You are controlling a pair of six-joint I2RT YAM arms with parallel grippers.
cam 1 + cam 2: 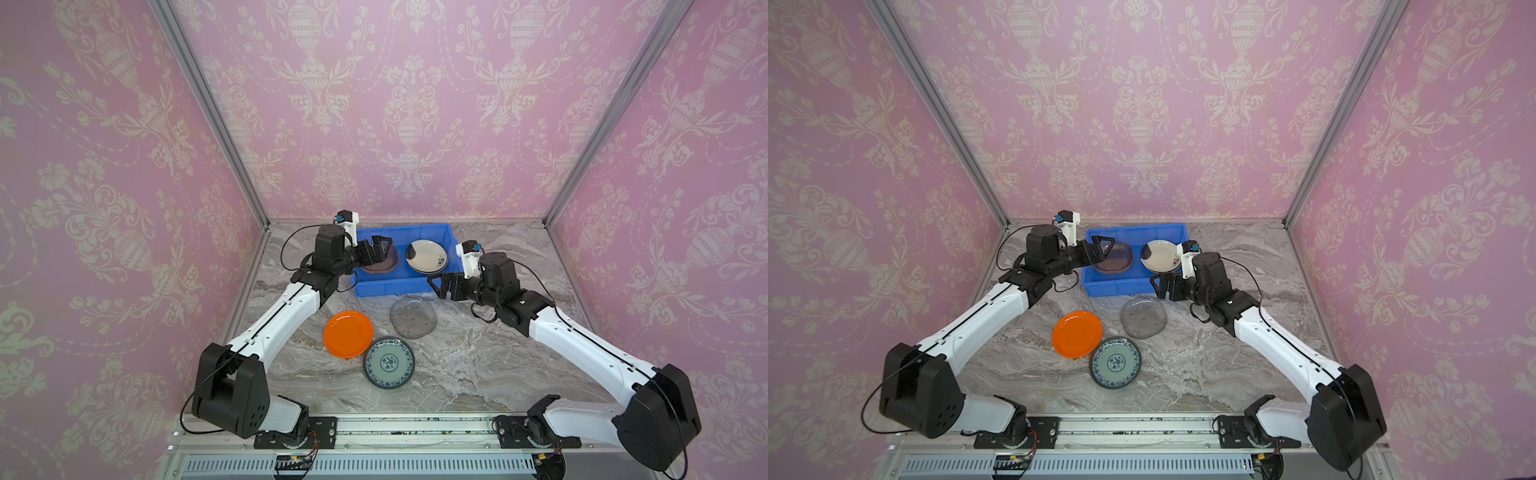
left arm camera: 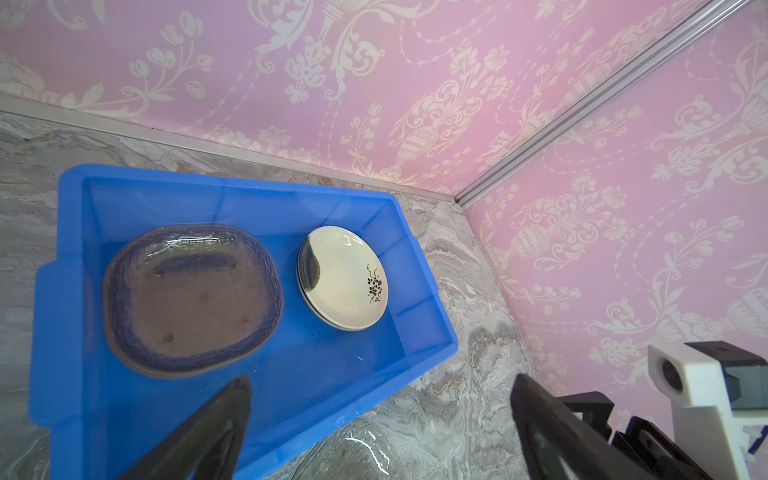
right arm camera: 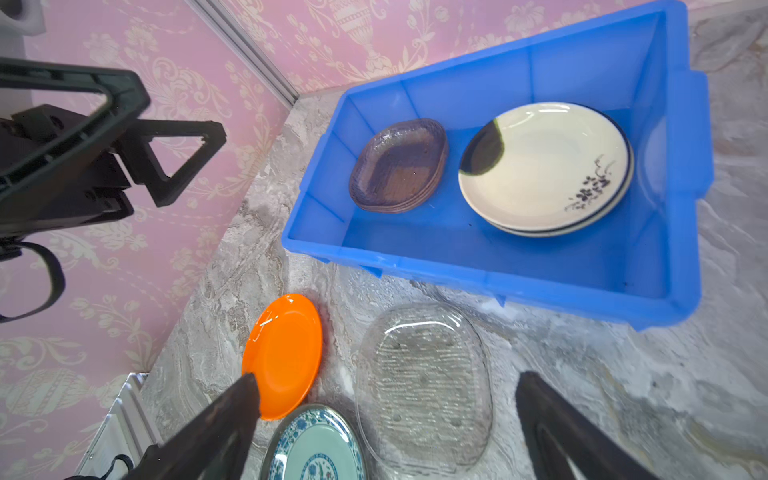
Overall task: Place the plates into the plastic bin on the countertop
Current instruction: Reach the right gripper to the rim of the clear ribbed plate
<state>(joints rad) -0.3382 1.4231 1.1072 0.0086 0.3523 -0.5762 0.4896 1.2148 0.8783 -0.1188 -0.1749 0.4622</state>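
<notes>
The bright blue rectangular plastic bin (image 1: 386, 287) sat on the marble-veined bench (image 1: 490, 353), its long axis running along the pink-papered back wall (image 1: 415, 124) and its far rim close to that wall. In the bin's left half lay a stack of brownish translucent rounded-square glass plates (image 2: 191, 299). In its right half lay stacked cream round plates (image 1: 427, 257), the top one bearing a dark floral sprig. A strip of bin floor along the near wall was bare.

Just outside the near wall lay a clear grey rounded-square glass plate (image 1: 412, 318). Further out from that wall lay an orange round plate (image 1: 348, 333) and a teal-white floral round plate (image 1: 389, 362), their rims touching.

The left pincer (image 1: 384, 251) hung wide and empty above the brownish stack. The right pincer (image 1: 436, 286) stood wide and empty beside the bin's near right corner, with bare bench beyond the right wall.
</notes>
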